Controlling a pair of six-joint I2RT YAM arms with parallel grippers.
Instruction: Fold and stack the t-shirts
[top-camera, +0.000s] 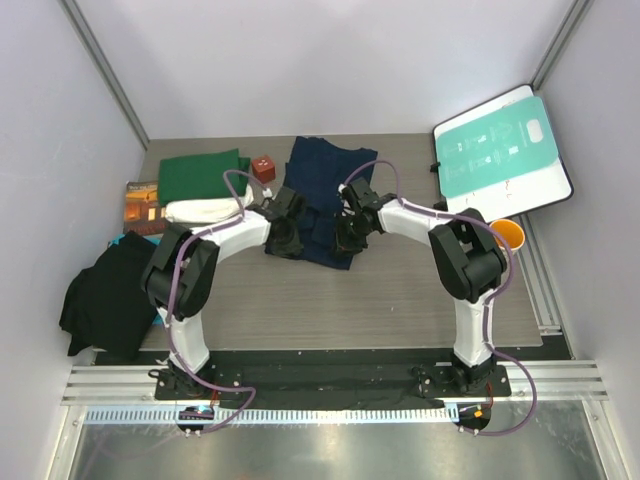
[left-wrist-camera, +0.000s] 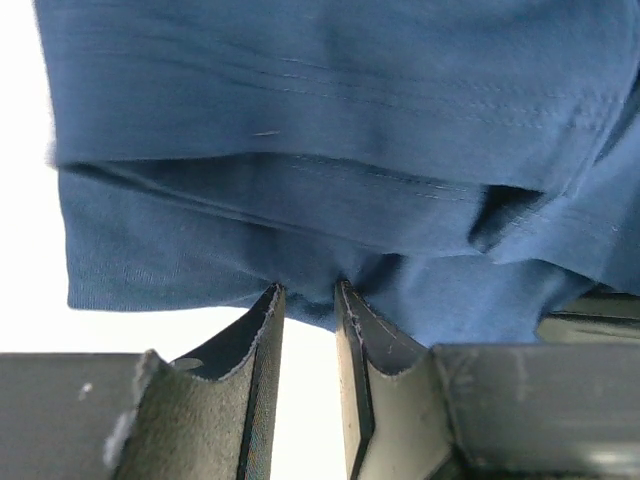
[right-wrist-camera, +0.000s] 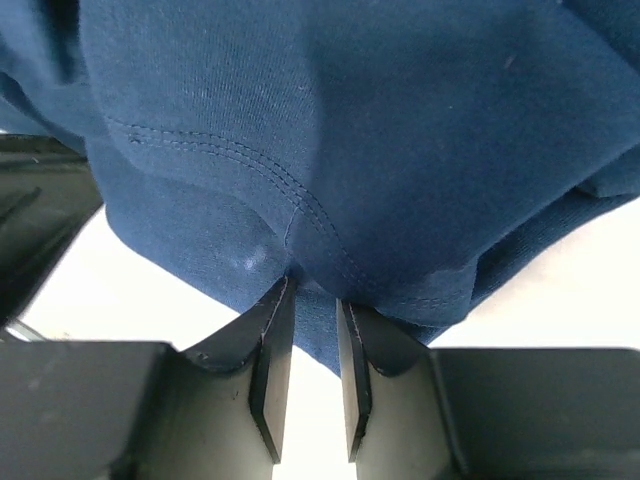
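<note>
The navy blue t-shirt lies part-folded at the back middle of the table, its near edge bunched up between my two grippers. My left gripper pinches a fold of that shirt's hem at its fingertips. Close beside it, my right gripper is part open at the same shirt, with blue cloth hanging down between its fingers. A folded dark green t-shirt sits at the back left, and a folded cream-white t-shirt lies just in front of it.
A small brown cube stands between the green shirt and the navy one. A brown-orange book and a black cloth heap are at the left edge. A teal-and-white board leans at the back right, near an orange cup.
</note>
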